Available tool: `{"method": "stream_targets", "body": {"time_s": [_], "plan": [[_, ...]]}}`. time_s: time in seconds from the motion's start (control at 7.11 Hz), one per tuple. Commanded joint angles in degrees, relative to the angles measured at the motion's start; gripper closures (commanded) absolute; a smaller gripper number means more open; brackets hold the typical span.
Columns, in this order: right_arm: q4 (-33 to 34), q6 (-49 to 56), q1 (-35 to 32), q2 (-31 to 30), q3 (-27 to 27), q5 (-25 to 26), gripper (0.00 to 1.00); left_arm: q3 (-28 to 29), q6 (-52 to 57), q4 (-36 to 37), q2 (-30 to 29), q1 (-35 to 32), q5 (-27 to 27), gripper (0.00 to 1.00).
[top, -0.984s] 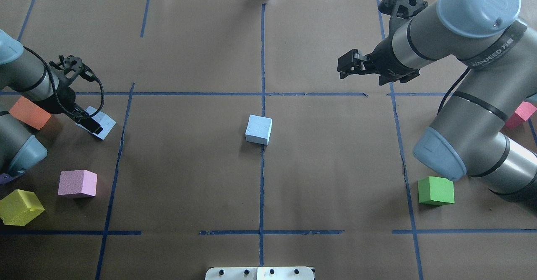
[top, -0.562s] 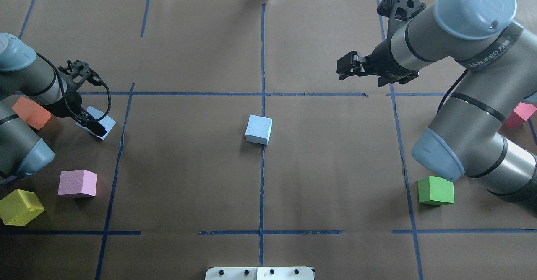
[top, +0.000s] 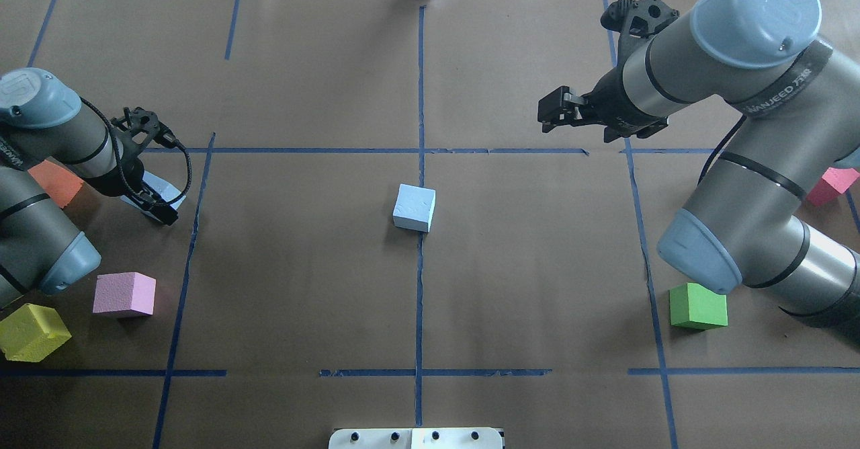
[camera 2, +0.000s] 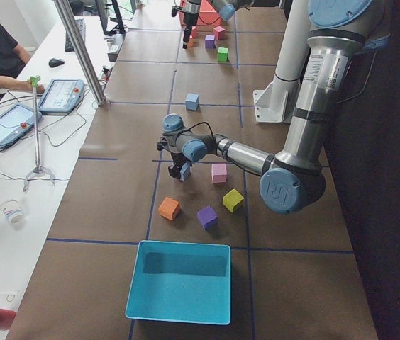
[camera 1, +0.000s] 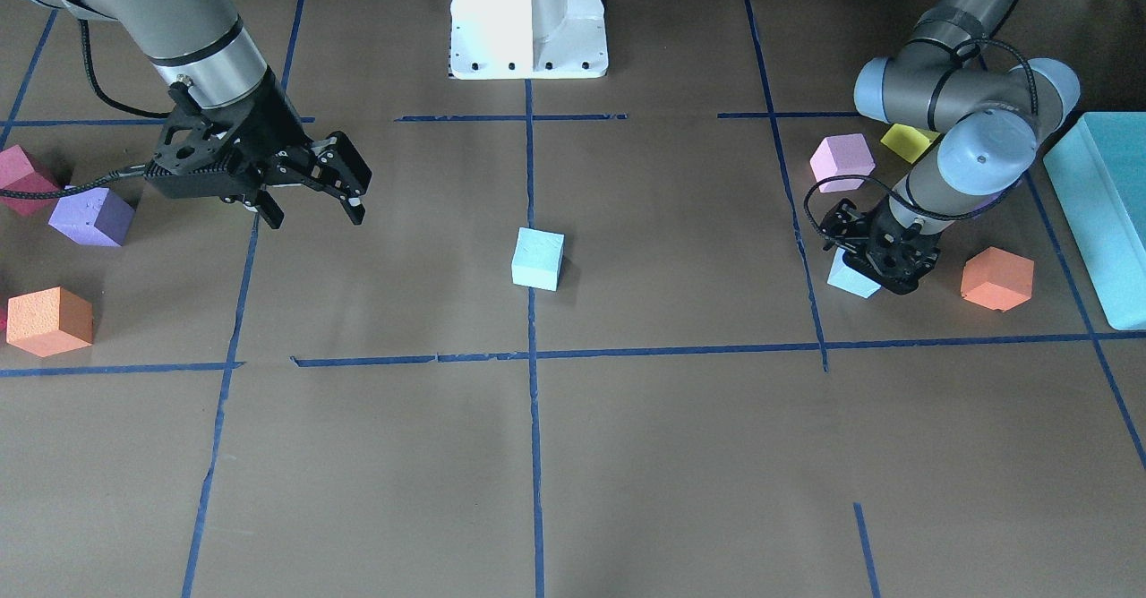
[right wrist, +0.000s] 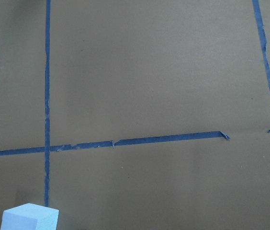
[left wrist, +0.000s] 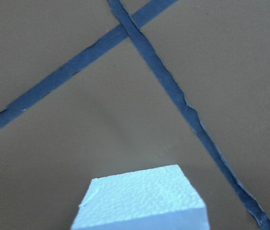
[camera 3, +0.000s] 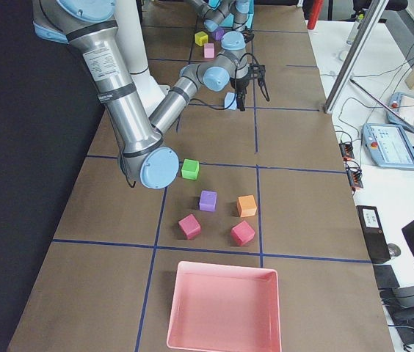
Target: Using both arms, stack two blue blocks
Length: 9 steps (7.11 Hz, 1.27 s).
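The jaws of the left gripper (camera 1: 882,267) are starting to close around the left-side pale sky-blue foam cube (camera 1: 849,280), as far as we are able to judge. The cube is sitting right under the wrist camera and the black fingers are still spread wide around it. The jaws of the right gripper (camera 1: 313,213) are standing spread and holding nothing, well above the table.

Over the last second the left arm's wrist has been lowering toward the table, and the cube has been staying still. We are reading this as the start of the grasp. The right arm has barely been moving. The central pale sky-blue foam cube (top: 414,207) is staying put on the middle tape line, waiting as the base of the stack.

The large teal plastic box (camera 2: 179,312) is showing us only its bare floor, and so is the pink plastic tray (camera 3: 224,343).
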<state>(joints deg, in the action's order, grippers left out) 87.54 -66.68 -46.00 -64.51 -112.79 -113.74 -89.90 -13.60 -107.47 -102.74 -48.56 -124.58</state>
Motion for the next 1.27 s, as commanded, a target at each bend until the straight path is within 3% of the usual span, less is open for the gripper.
{"method": "stream_targets", "body": {"time_s": [0.0,0.14,0.28,0.56,1.12], "plan": [[0.0,-0.1,0.5,0.0,0.1,0.1,0.00,-0.8,-2.8,0.1,-0.2,0.3,0.5,0.67],[0.0,0.0,0.6,0.0,0.2,0.1,0.00,-3.2,-10.9,0.2,-2.4,0.3,0.6,0.79],[-0.1,0.0,0.5,0.2,0.1,0.1,0.00,-5.6,-17.1,0.3,-7.5,0.3,0.6,0.80],[-0.1,0.3,-1.9,-0.9,-0.3,-0.3,0.00,-4.9,-27.2,0.8,-17.2,2.9,1.4,0.80],[0.0,4.5,-4.9,-3.3,-0.3,-0.5,0.00,-3.5,-34.7,0.8,-26.1,13.4,16.3,0.86]]}}
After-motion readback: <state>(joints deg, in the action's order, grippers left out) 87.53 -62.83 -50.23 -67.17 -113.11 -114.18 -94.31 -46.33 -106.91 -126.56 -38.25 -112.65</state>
